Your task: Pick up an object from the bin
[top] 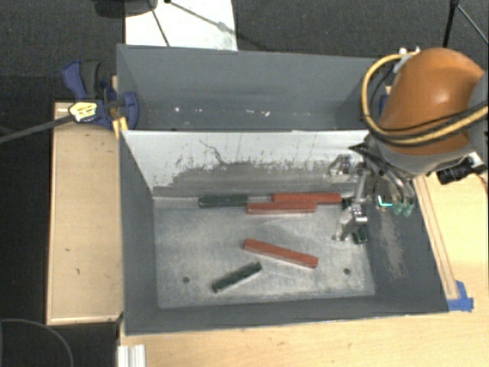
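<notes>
Grey metal bin [252, 90] first, largest of all: tall back wall, sloping side walls, a floor scratched and scuffed pale in the middle. Next in bulk, the arm [458, 140] coming in from the right, capped at the wrist by a rounded orange cover [432, 90], with yellow and black cables looped round that cover. Below the cover, the gripper [353, 232]: bare metal, pointing down, low over the right part of the bin floor, near the foot of the right wall. Open or closed, cannot tell from this angle. Nearest to it, the red-brown bars [294, 202], seemingly two, flat along the foot of the back wall, side by side lengthwise and offset from each other, with the rear one's right end just beside the gripper on its left; touching there or apart, cannot tell. Then the slanted red bar [280, 254], alone and flat on the middle of the floor, left end farther back, right end nearer the front, near the gripper but apart from it. Smaller again, the rear green bar [223, 201], dark, flat against the foot of the back wall, in line with the red-brown bars and right at their left end. Last, the front green bar [237, 276], dark as well, slanted the other way, left end nearest the front wall, just in front of the slanted red bar's left end and apart from it, well away from the gripper.
</notes>
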Available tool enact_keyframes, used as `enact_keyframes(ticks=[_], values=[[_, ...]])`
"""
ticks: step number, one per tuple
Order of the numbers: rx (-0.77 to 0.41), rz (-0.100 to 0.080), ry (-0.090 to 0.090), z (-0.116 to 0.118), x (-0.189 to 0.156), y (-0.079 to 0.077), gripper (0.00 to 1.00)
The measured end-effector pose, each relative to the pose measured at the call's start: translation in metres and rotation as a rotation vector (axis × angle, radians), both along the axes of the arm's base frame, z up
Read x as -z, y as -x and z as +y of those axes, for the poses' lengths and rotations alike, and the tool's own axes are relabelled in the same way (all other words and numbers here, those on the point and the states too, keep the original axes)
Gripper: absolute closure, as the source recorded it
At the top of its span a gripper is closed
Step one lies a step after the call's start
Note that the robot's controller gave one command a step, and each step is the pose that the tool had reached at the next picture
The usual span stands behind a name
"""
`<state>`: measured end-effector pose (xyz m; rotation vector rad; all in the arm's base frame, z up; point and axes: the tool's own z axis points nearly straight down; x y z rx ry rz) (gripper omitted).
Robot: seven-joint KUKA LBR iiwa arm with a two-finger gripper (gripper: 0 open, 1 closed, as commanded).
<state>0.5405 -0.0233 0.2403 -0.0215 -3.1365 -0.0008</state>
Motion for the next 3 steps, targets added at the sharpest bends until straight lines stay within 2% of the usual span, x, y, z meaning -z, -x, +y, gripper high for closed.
enact_keyframes(ticks=[1, 2, 3], values=[[-0.001, -0.008, 0.001, 0.0, -0.004, -0.001, 0.0], [0.019, -0.013, 0.0, 0.022, 0.062, 0.006, 0.0], [0.149, -0.002, 0.001, 0.063, 0.082, 0.043, 0.0]])
